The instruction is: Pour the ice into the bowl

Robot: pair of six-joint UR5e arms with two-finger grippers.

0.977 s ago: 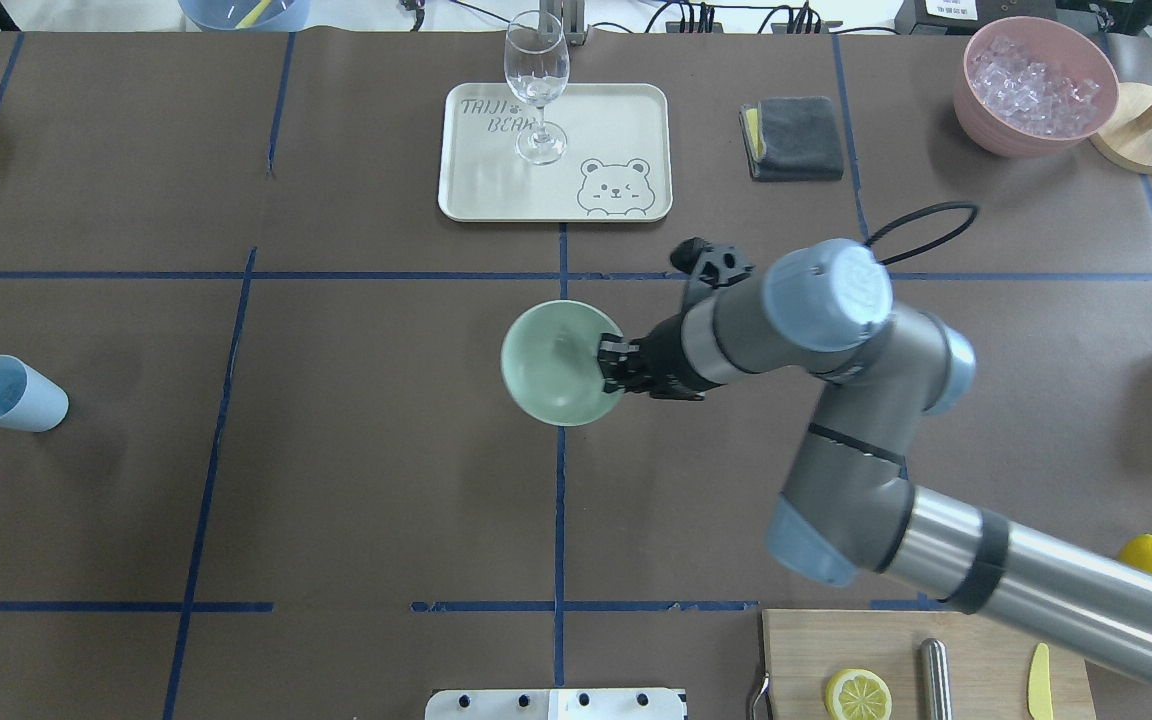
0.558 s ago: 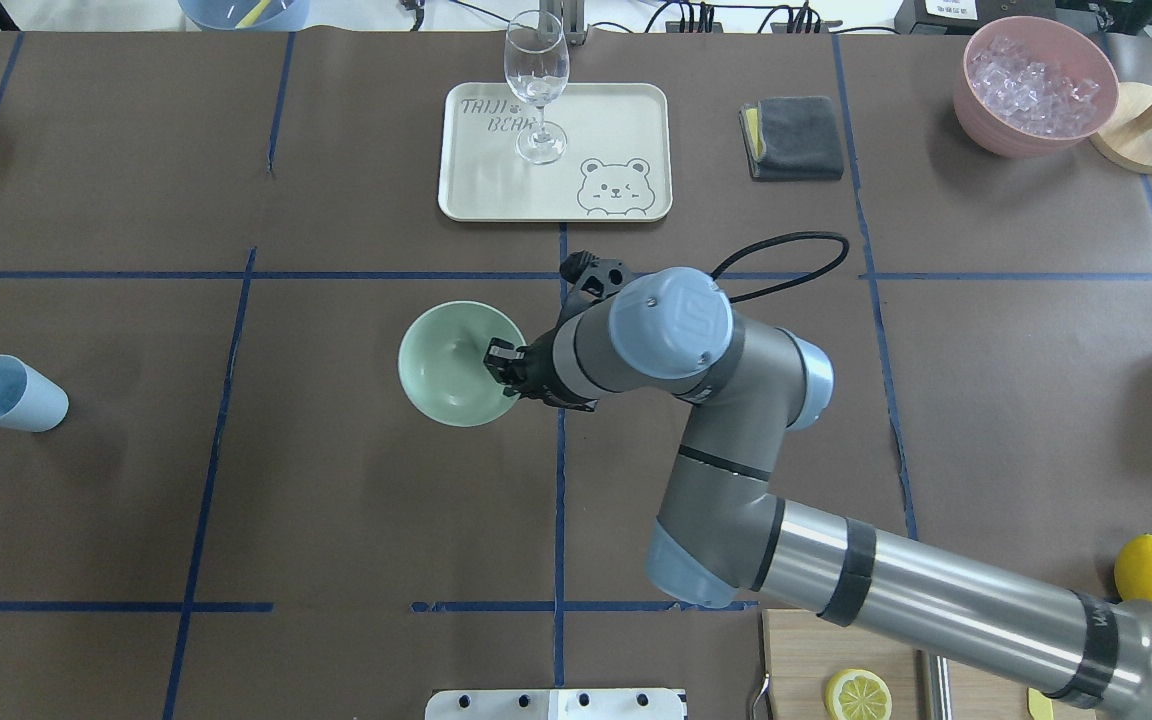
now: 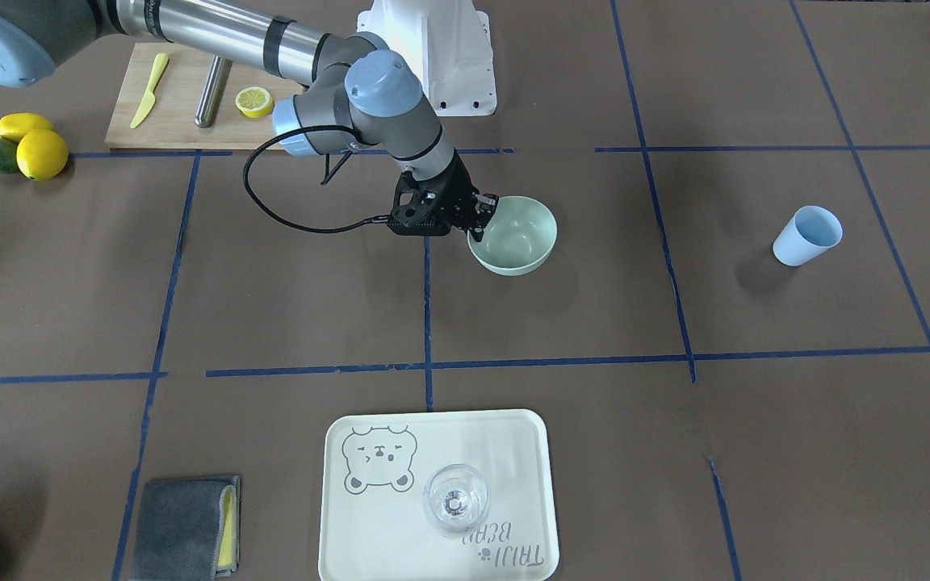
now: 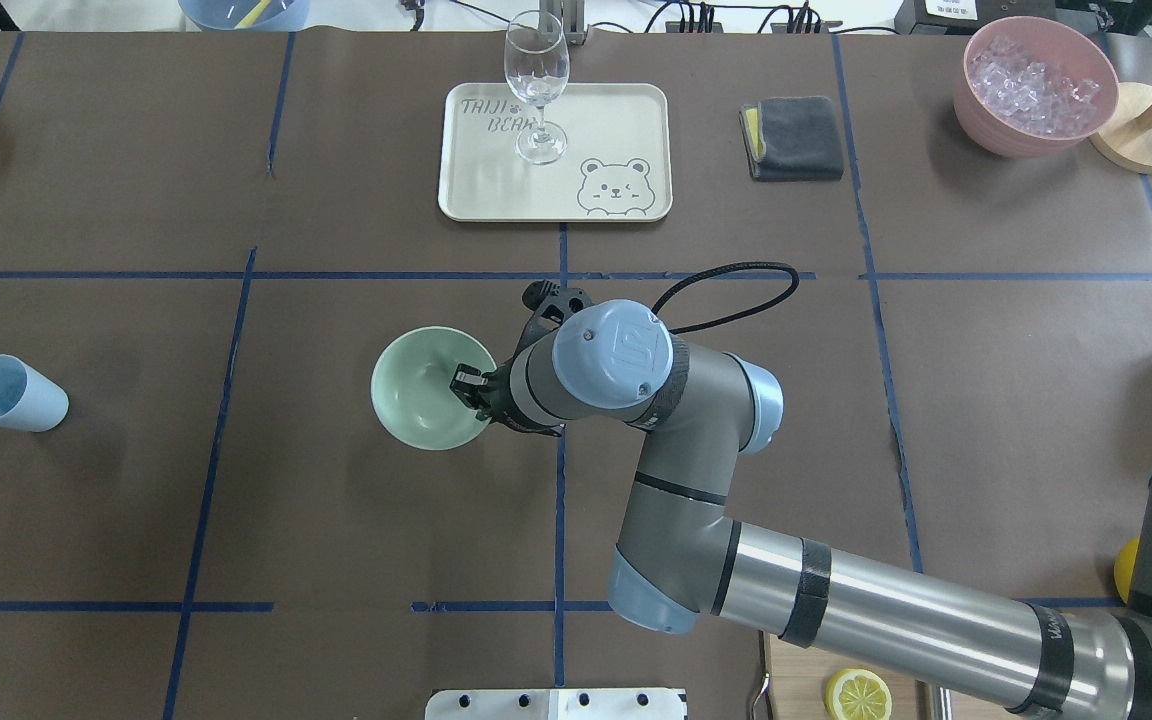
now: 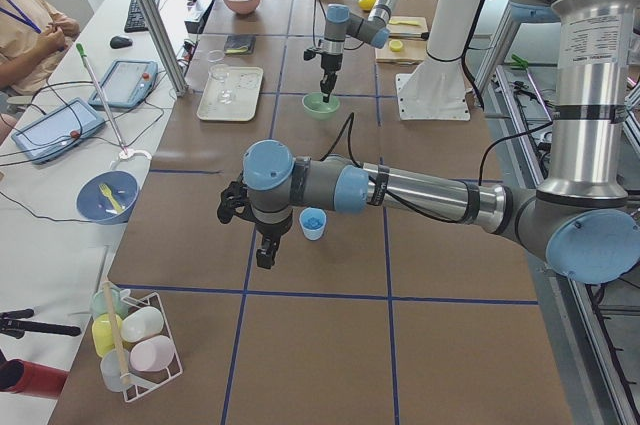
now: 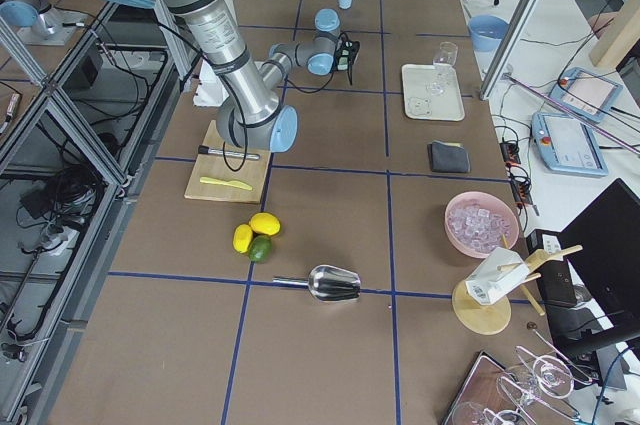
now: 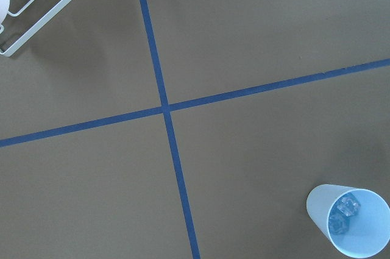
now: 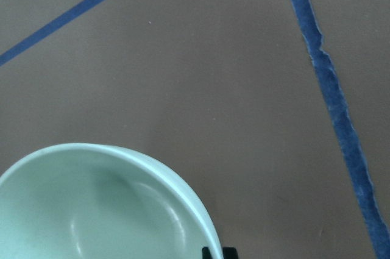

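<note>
Now the right gripper (image 4: 469, 388) has its jaws clamped on the rim of the bowl (image 4: 416, 400), near the middle of the table (image 4: 336, 550). The left gripper (image 5: 262, 250) hangs near the blue cup (image 7: 372, 234) holding the ice (image 7: 342, 211); its jaw state cannot be told.

Round pale green bowl (image 4: 414, 395), upright and empty, near the middle of the table (image 4: 336, 520), rim pinched by the right gripper (image 4: 469, 388), small clear ice cubes (image 7: 341, 213) held inside a blue cup (image 7: 373, 234), well apart from the bowl.
</note>
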